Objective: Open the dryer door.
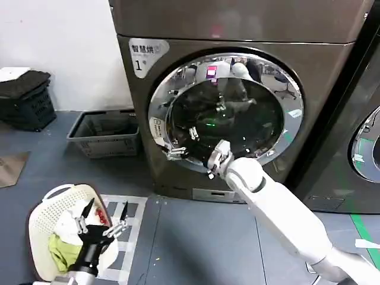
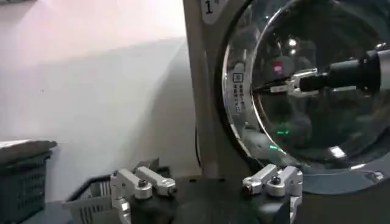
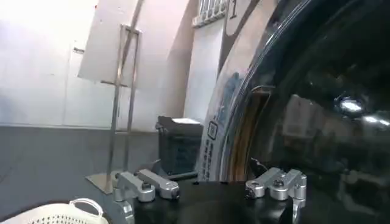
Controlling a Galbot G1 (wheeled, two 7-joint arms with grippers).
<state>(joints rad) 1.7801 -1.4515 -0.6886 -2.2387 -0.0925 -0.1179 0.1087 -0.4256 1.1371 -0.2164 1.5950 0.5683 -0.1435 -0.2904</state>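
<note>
The dryer door (image 1: 228,113) is a round porthole with a wide chrome rim and dark glass, set in the bronze-grey machine marked "1" (image 1: 140,64). My right gripper (image 1: 181,144) is open at the door's lower left rim, one finger by the rim and the other over the glass. From the left wrist view it (image 2: 263,89) points at the rim's edge. The right wrist view has its jaws (image 3: 211,192) spread before the rim (image 3: 214,131) and glass. I cannot tell whether the door is ajar. My left gripper (image 1: 107,215) hangs open, low at the near left.
A white laundry basket (image 1: 44,205) with clothes sits under the left gripper. A grey crate (image 1: 107,133) lies on the floor left of the dryer, and a dark basket (image 1: 27,101) stands by the wall. A darker machine (image 1: 362,136) stands at the right.
</note>
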